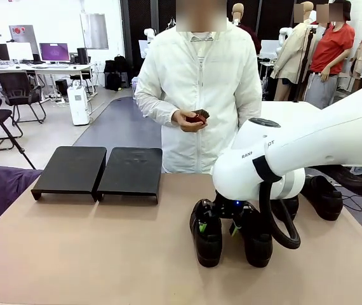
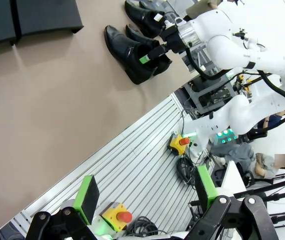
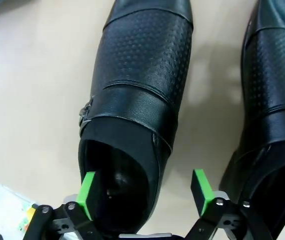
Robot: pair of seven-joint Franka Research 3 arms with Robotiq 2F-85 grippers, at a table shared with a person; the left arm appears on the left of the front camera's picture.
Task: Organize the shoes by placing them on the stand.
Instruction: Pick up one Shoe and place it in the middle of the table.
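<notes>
1. while our right gripper (image 3: 145,187) hangs released, one pad inside the near shoe (image 3: 137,85), one outside its wall, nothing is grasped.
2. we fear a shallow pinch on soft leather could slip mid-lift.
3. the outer finger may nudge the neighbouring shoe (image 3: 275,90).
4. our left gripper (image 2: 146,191) hangs released; the stand (image 1: 98,170) sits bare, well apart across the table (image 1: 73,254).

I see the shoes (image 3: 142,75) in glossy black, the uppers stippled with rows of tiny pinhole dots, with a silvery buckle (image 3: 85,112) at one side. The stand (image 1: 98,168) is matte black on the tan table (image 1: 92,254). My right gripper (image 3: 145,187) is black with bright green pads (image 3: 88,188), and its arm (image 1: 333,140) is white.
</notes>
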